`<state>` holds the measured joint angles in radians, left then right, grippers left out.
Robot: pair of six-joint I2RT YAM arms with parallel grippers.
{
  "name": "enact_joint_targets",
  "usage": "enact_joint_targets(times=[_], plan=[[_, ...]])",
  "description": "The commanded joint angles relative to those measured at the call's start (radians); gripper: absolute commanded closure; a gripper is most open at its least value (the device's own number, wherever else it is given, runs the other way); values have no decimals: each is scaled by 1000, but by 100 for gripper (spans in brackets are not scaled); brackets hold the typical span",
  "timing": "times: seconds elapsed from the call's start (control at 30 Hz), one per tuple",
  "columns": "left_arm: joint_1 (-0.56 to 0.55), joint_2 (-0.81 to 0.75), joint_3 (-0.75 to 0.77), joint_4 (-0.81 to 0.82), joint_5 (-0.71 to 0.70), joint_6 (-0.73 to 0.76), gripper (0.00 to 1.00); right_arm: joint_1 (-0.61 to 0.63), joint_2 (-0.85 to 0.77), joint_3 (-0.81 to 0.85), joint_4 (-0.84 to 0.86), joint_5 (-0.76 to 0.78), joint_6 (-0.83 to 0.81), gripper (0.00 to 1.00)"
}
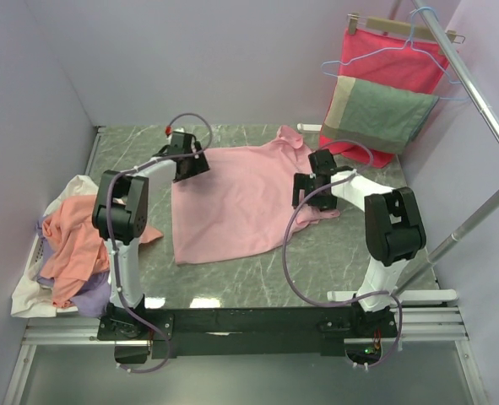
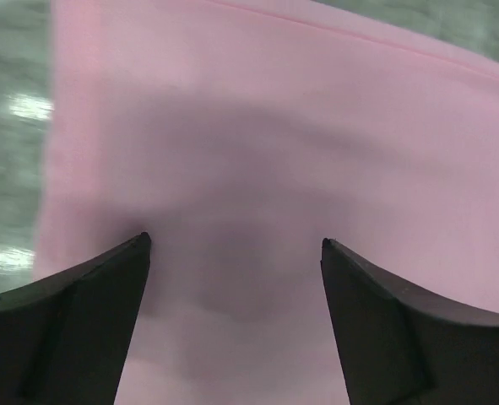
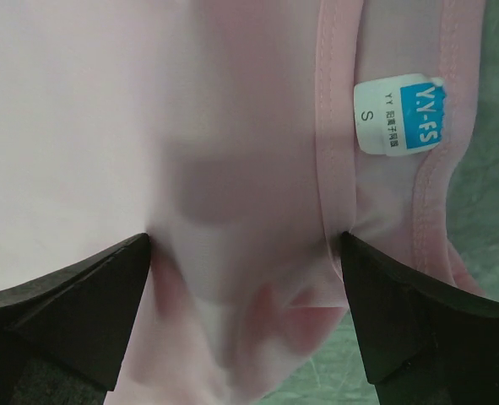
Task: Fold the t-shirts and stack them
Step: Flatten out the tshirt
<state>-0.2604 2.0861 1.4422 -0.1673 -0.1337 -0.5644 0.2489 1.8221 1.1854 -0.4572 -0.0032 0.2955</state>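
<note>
A light pink t-shirt [image 1: 241, 202] lies spread out on the grey marble table [image 1: 333, 253]. My left gripper [image 1: 190, 165] is open above the shirt's far left corner. In the left wrist view [image 2: 232, 240] the jaws stand wide over flat pink cloth [image 2: 317, 126], near its left edge. My right gripper [image 1: 311, 192] is open at the shirt's right side by the collar. In the right wrist view [image 3: 245, 240] bunched pink cloth [image 3: 232, 169] lies between the wide jaws, with the collar's size label [image 3: 399, 114] beside them. A pile of salmon-orange [image 1: 72, 240], white and lilac t-shirts lies at the table's left edge.
A red cloth [image 1: 393, 55] and a grey-green and beige cloth [image 1: 376, 114] hang on hangers at the back right. A slanted metal rail [image 1: 477, 101] runs along the right. Lilac walls close in the table at the left and back.
</note>
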Motion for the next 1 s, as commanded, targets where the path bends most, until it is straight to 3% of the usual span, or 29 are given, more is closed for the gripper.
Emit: enact_joint_targets(times=[0.0,0.03,0.1,0.27,0.3,0.4,0.6,0.73,0.97], plan=[[108,54,18,-133,-7,-19,13,13,-41,-52,38,-78,11,0],[113,57,36,-162,-51,-9,8,18,-41,-59,37,-101,11,3],[134,68,94,-234,-125,6,8,36,-46,-76,37,-130,-1,7],[176,57,112,-232,-123,20,8,99,-89,-93,11,-204,-22,23],[176,61,131,-233,-113,29,8,113,-134,-98,3,-189,-21,23],[174,33,139,-203,-58,54,7,154,-290,-148,47,-107,2,1],[159,-139,31,-72,109,55,7,127,-446,-132,103,39,18,0],[109,-202,6,-66,126,25,7,98,-276,38,101,-23,-15,0],[72,-193,-19,-41,125,-12,7,92,127,513,80,-138,24,0]])
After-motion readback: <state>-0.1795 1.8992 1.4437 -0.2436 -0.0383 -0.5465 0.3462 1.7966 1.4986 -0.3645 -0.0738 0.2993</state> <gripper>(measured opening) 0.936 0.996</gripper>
